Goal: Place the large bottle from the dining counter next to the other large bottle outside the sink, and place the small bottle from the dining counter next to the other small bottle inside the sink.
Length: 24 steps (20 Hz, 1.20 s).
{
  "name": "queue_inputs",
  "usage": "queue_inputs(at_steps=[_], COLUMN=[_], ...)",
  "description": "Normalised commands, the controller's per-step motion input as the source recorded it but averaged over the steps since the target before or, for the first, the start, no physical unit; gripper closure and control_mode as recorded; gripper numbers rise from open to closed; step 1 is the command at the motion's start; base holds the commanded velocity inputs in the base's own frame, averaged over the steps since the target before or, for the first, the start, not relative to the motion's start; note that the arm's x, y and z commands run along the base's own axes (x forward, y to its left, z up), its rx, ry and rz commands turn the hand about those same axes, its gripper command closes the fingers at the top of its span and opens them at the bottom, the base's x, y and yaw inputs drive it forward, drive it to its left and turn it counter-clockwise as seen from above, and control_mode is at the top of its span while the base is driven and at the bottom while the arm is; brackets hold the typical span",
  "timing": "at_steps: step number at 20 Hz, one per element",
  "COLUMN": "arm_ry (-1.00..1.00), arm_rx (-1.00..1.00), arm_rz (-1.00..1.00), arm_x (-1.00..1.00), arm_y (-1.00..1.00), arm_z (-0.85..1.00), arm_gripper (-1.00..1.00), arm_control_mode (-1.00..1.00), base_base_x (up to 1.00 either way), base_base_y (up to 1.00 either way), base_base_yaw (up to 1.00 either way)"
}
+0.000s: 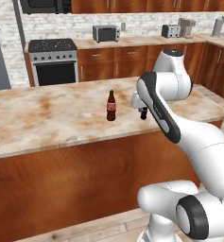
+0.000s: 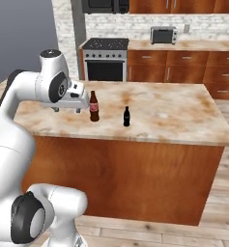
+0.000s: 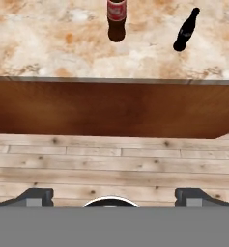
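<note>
Marble ran the length of the dining counter (image 2: 174, 120), beige and polished with rust-brown veining, its slab lipped over a reddish-brown wooden base with smooth flat panels; pale wooden floorboards (image 3: 111, 159) lay below, knotted and plank-lined. Behind it stood a wall of matching brown cabinets, a steel stove (image 1: 53, 61) with a dark oven door, a boxy toaster oven (image 1: 106, 33) on the far worktop, and whitish brick tiling above. On the island, the large bottle (image 2: 93, 106) stood upright, dark-brown glass, narrow neck, red label band, rounded shoulders. Just beside it, apart and not touching, stood the small bottle (image 2: 126, 116), all black, the same curvy shape in miniature. The gripper (image 2: 66, 110) hung over the floor in front of the island, well away from the tall bottle, holding nothing. In the hand view its two dark fingertips (image 3: 36, 197) sat at opposite lower corners, spread as wide apart as they go, both bottles far above them in that view
</note>
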Motion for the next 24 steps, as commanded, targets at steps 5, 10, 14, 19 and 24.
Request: queue_inputs(at_steps=[5,10,14,19,24], arm_ry=[0.00,0.00,0.00,0.00,0.00], arm_rx=[0.00,0.00,0.00,0.00,0.00], arm_rz=[0.00,0.00,0.00,0.00,0.00], arm_x=[0.00,0.00,0.00,0.00,0.00], arm_y=[0.00,0.00,0.00,0.00,0.00], arm_z=[0.00,0.00,0.00,0.00,0.00], arm_gripper=[-1.00,-1.00,-1.00,-1.00,-1.00], arm_control_mode=[1.00,1.00,1.00,1.00,1.00], base_base_x=[0.44,0.76,0.41,0.09,0.16], base_base_y=[0.40,0.36,0.12,0.03,0.00], base_base_yaw=[0.00,0.00,0.00,0.00,0.00])
